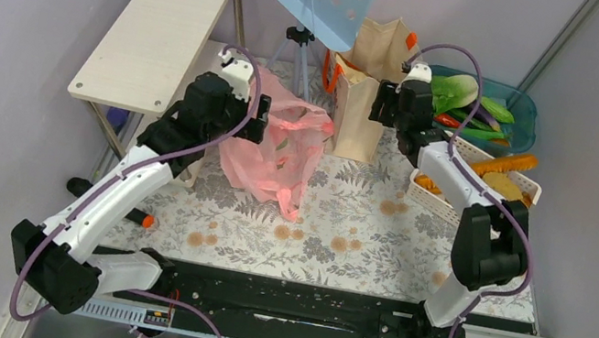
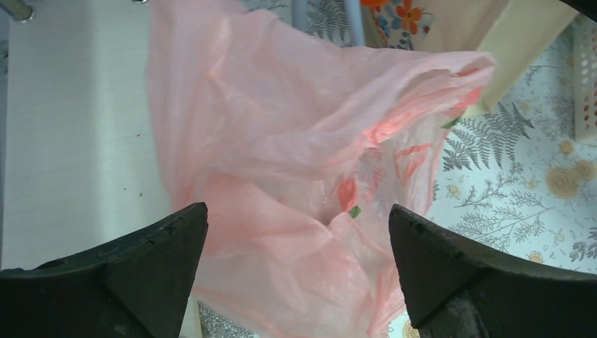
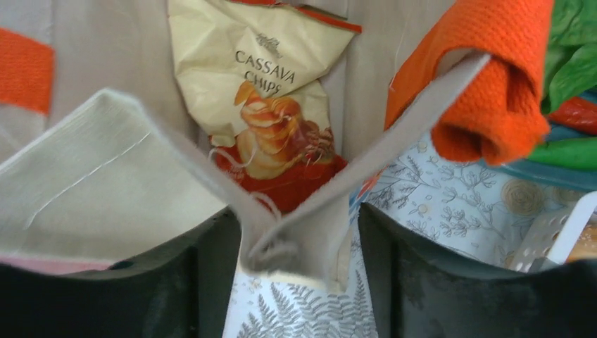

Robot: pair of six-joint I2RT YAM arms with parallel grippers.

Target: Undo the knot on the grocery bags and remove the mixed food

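Two arms over floral table (image 1: pixel 340 232) | pink grocery bag (image 1: pixel 277 142): slumped left of centre, against bench (image 1: pixel 159 23), red and green bits showing through film | left gripper (image 2: pixel 299 278): fingers spread above bag, gripping nothing | right gripper (image 3: pixel 296 264): fingers pinching corner of beige tote (image 1: pixel 362 96), cassava chips packet (image 3: pixel 271 105) inside.

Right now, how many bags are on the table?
2. The pink plastic bag lies crumpled on the left, under the left gripper. The beige tote stands upright just right of it, its edge between the right gripper's fingers. Others could be hidden.
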